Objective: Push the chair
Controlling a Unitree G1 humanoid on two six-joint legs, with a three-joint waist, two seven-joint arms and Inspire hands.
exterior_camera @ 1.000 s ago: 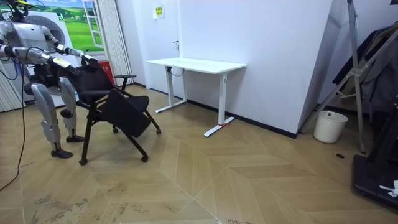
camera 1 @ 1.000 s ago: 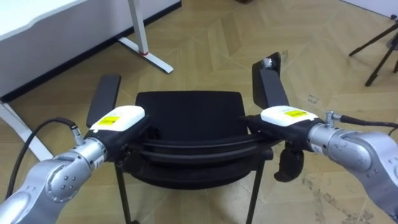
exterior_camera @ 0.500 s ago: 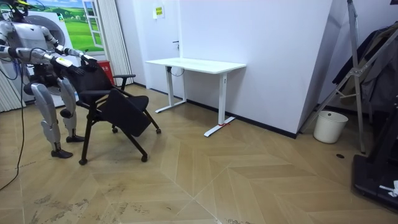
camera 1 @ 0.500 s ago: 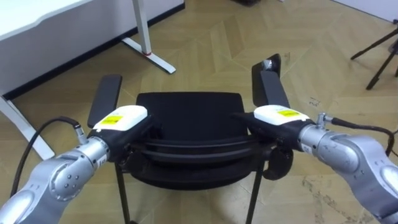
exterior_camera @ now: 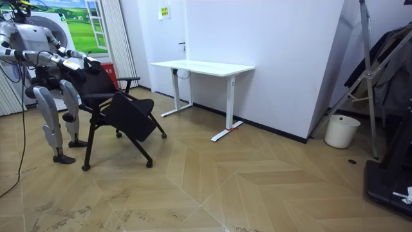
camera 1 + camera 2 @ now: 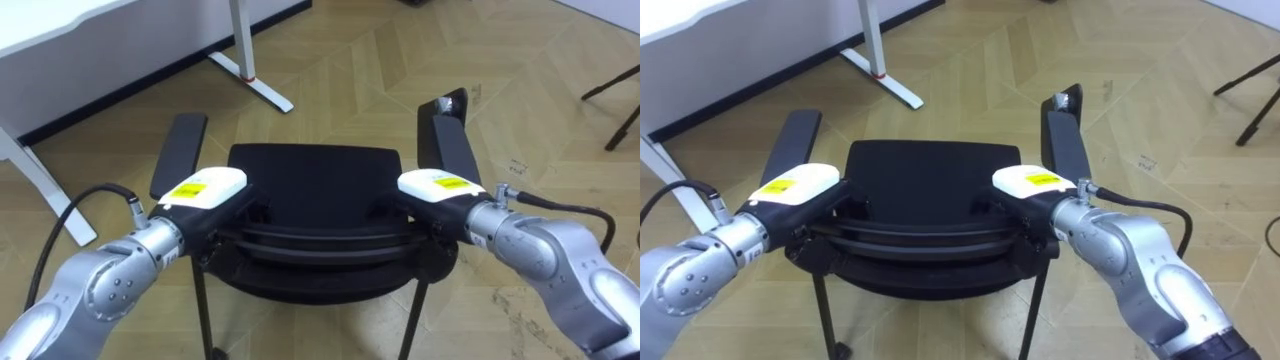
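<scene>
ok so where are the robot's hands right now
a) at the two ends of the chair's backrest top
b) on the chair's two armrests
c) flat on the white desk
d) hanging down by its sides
A: the left hand and the right hand sit at opposite ends of the top of the backrest of the black chair, with the armrests further ahead.

- The chair (image 6: 312, 180): seat and backrest in matt black, seemingly moulded plastic; thin legs of dark metal tube with a slight shine.
- 2 armrest pads (image 6: 180, 150): matt black, smooth.
- The left robot hand (image 6: 205, 190) and right robot hand (image 6: 432, 187): backs under a glossy white plastic shell with a yellow sticker; forearms of smooth silvery metal with a soft sheen.
- The floor (image 6: 380, 70): wood parquet, satin finish, scuffed at the lower right.
- The table (image 6: 80, 25): smooth white top, white painted metal legs.
</scene>
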